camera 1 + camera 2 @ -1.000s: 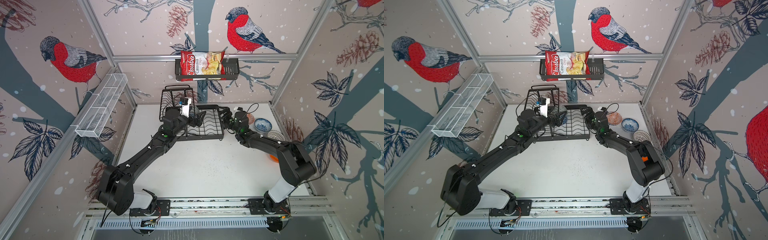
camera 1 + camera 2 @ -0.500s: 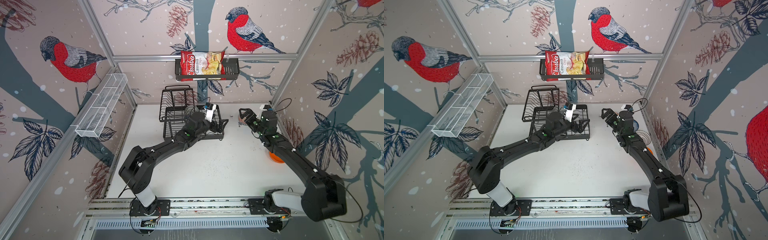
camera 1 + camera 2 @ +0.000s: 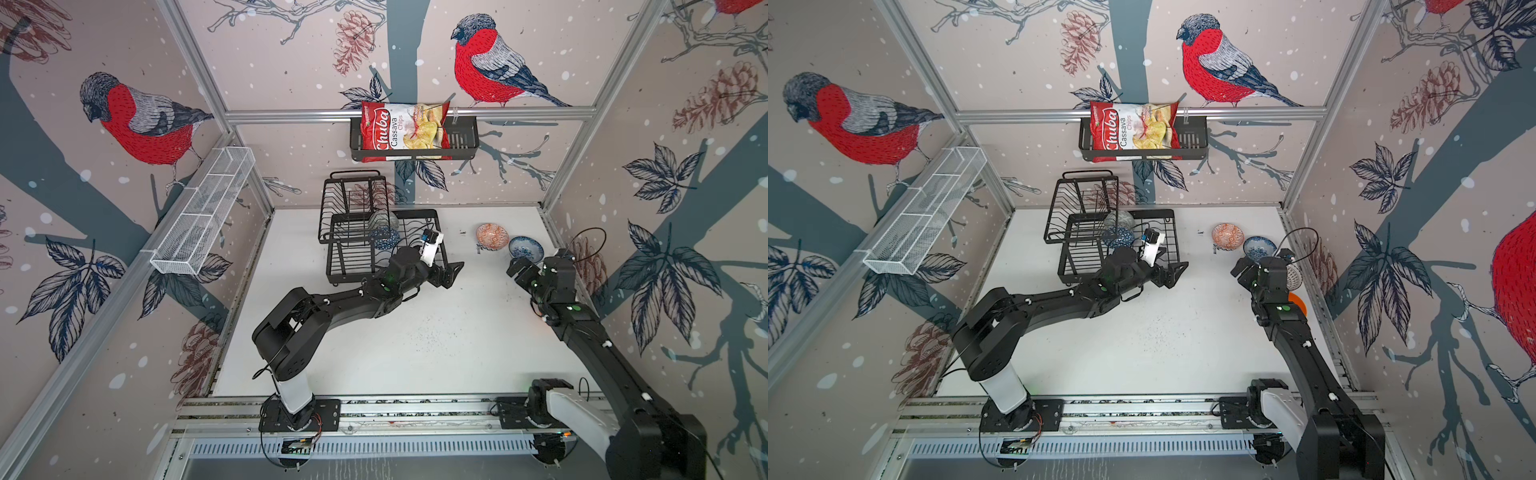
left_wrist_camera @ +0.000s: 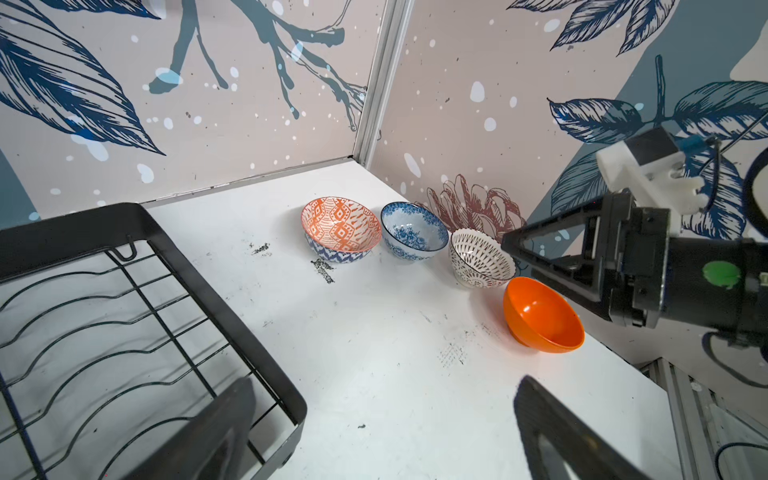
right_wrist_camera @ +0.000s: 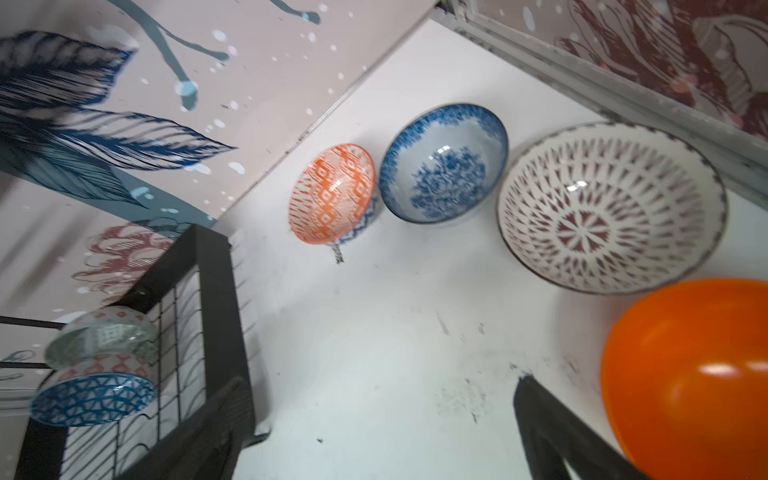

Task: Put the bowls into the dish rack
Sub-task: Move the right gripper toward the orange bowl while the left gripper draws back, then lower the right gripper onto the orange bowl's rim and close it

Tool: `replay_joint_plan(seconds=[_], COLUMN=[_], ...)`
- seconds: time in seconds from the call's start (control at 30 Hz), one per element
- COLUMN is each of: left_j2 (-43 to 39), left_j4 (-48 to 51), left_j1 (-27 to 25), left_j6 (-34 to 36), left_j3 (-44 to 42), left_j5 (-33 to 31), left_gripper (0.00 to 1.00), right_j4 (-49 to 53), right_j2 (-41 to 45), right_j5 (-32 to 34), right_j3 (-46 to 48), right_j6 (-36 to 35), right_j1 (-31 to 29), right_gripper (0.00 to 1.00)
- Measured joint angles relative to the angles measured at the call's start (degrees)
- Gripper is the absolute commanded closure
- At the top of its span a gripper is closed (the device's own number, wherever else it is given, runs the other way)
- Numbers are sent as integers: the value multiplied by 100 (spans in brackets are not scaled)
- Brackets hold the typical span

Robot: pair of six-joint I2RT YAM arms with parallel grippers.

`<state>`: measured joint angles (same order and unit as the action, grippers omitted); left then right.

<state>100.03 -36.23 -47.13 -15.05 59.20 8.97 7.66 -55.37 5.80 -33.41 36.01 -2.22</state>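
The chips bag (image 3: 401, 131) reads "Chuba Cassava Chips"; the grey-green bowl (image 3: 384, 219) and dark blue bowl (image 3: 382, 241) sit in the dish rack (image 3: 332, 259); the salmon-orange bowl (image 3: 492, 237), blue-white floral bowl (image 3: 526, 248), white lattice bowl (image 4: 482, 257) and orange bowl (image 4: 540, 316) stand by the right wall. A second ago both grippers were at the rack; now the left gripper (image 3: 454, 274) hangs off its corner and the right gripper (image 3: 517, 272) is beside the floral bowl — both gaping, empty.

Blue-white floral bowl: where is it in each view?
Top view: blue-white floral bowl on the table, far right.
Top view: bowl, same place.
Left wrist: between salmon-orange patterned bowl and white lattice bowl.
Right wrist: bowl between the same two.
Shared landmark: salmon-orange patterned bowl, adjacent in all four.
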Motion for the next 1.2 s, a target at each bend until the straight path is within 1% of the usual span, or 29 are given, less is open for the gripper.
replay_joint_plan(seconds=[0.13,0.2,0.3,0.47,0.63,0.73,1.03,1.2], left_j2=[0,4,31,33,24,13,-50,-79], left_j4=[-76,-70,-70,-74,-85,-94,-208,-216], left_j1=[-120,-168,-188,-205,-210,-210,-210,-210], left_j6=[50,85,111,155,190,197,199,199], left_j3=[-22,-22,-9,-48,-116,-164,-177,-177], left_j5=[2,2,22,-2,-13,-17,-17,-22], left_gripper=[3,3,3,3,3,3,3,3], right_j4=[151,179,184,173,-7,-118,-476,-586], right_j2=[24,-31,-96,-267,-518,-732,-1211,-1351], right_j5=[35,-55,-177,-498,-678,-675,-675,-682], right_j3=[227,260,319,365,483,487,439,415], right_j6=[-4,-13,-131,-201,-205,-201,-166,-155], right_j1=[262,450,848,1051,1165,1193,1198,1150], right_gripper=[0,0,4,7,9,12,25,29])
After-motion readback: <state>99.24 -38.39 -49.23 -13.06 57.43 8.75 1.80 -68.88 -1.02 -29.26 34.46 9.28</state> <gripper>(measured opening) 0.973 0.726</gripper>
